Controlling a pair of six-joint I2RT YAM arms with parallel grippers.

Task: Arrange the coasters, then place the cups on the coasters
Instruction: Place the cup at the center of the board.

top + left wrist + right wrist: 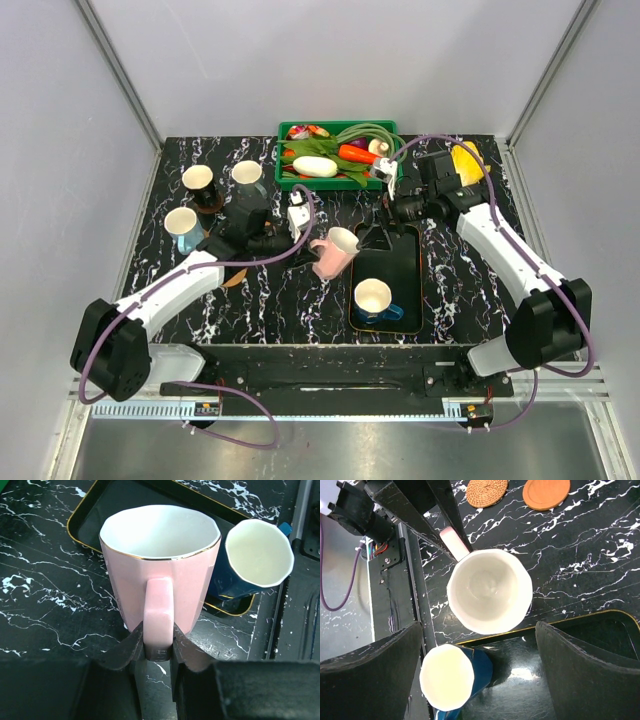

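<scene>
Your counter was a black marble-look slab veined in white, boxed in by plain pale walls with metal posts running up the far corners. At its far edge sat a green basket of vegetables, with something yellow just to its right. A black tray with a thin gold rim lay right of the middle, and a blue cup stood inside it at the near end.

Your left fingers were clamped on the handle of the pink cup, pinching it from both sides. The cup was tilted just beside the tray's left edge. Whether its base touched the counter, you could not have told from these views. Your right fingers were spread wide and empty, hovering over the tray's far end, with the pink cup and the blue cup both showing between them from above.

Three more cups stood grouped at the far left of the counter: a dark cup, a teal cup and a light blue cup. The dark cup seemed to rest on a dark disc. In the right wrist view, two coasters lay side by side on the counter beyond the pink cup. They were a woven coaster and a smooth orange-brown coaster, near each other but apart, both bare on top.
</scene>
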